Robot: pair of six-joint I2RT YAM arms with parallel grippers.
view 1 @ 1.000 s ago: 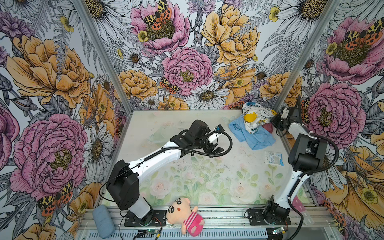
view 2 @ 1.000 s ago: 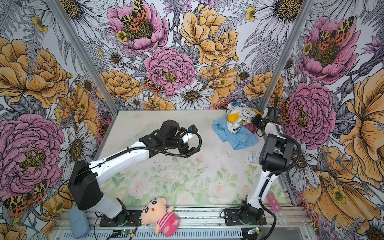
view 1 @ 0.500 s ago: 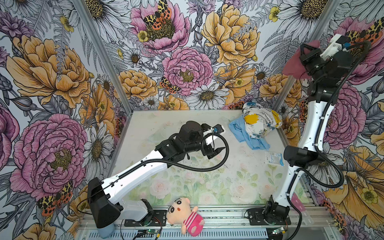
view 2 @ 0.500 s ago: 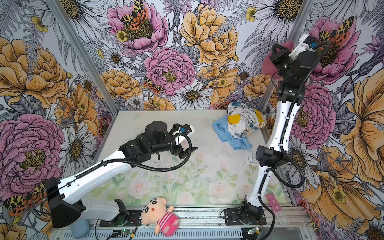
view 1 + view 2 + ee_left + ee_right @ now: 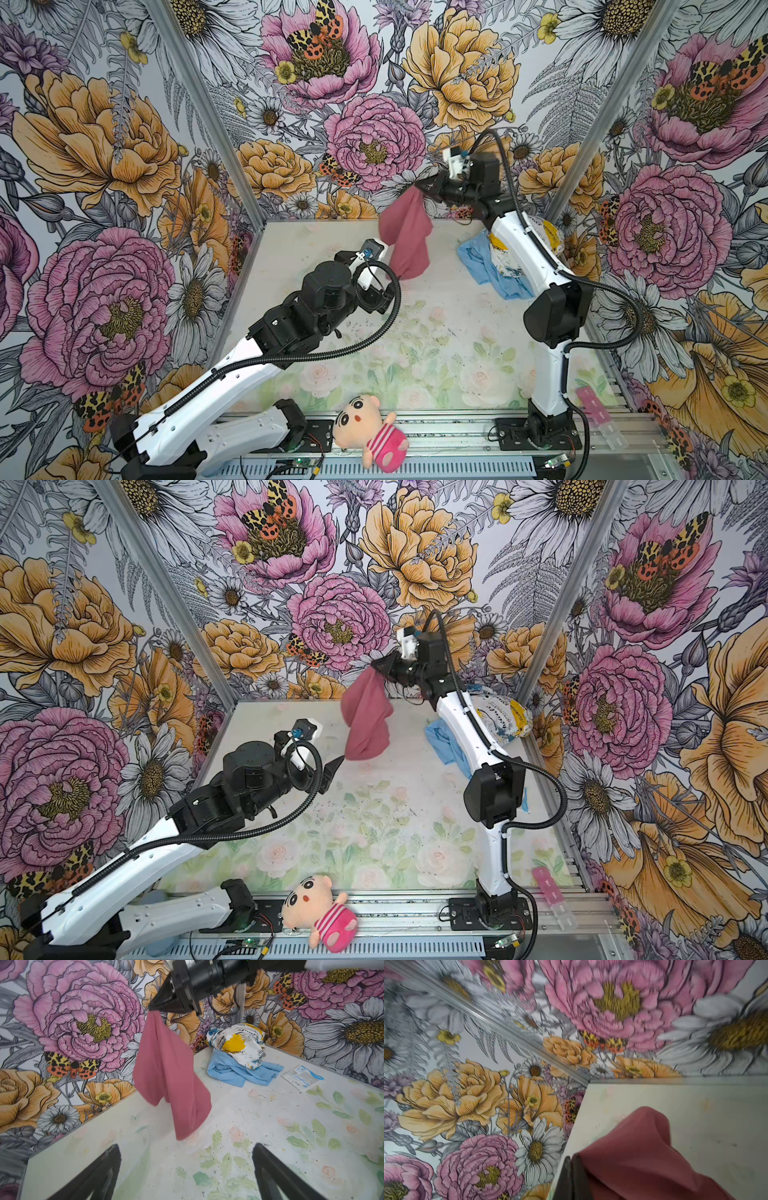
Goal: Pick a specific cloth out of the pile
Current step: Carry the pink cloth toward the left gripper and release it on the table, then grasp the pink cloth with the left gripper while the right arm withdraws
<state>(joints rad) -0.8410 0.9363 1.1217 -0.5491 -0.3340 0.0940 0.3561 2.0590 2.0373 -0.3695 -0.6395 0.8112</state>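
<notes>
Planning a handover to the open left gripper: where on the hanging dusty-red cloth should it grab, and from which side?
Probably the lower hanging edge of the dusty-red cloth, approached from the left gripper's own side. The right gripper pinches the top corner, so the fabric drapes free above the table, facing the open jaws.

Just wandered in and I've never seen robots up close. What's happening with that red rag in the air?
The right claw is shut on one corner of the dusty-red cloth, which hangs above the table, clear of the pile of blue and printed cloths in the far corner. The left claw is open and empty, pointing at the cloth's lower end.
</notes>
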